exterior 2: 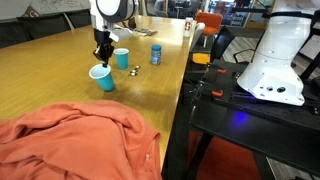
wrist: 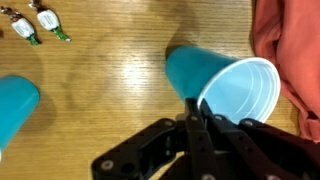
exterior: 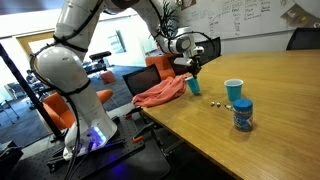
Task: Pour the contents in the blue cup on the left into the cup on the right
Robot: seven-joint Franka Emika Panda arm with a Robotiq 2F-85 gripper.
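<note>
My gripper (exterior: pixel 190 70) (exterior 2: pixel 103 56) (wrist: pixel 196 112) is shut on the rim of a blue cup (exterior: pixel 193 86) (exterior 2: pixel 102 77) (wrist: pixel 205 72). The cup hangs tilted just over the wooden table (exterior: pixel 270 140), near the orange cloth. In the wrist view its white inside faces the camera and looks empty. A second blue cup (exterior: pixel 233 90) (exterior 2: pixel 121 58) stands upright a short way off; it shows at the left edge of the wrist view (wrist: pixel 14 100). The two cups are apart.
Small green-and-white items (exterior: pixel 215 101) (exterior 2: pixel 135 68) (wrist: pixel 35 24) lie between the cups. A blue canister (exterior: pixel 243 115) (exterior 2: pixel 155 53) stands beyond the second cup. An orange cloth (exterior: pixel 160 94) (exterior 2: pixel 80 140) (wrist: pixel 290 50) lies at the table end. Chairs (exterior: pixel 165 68) stand by the edge.
</note>
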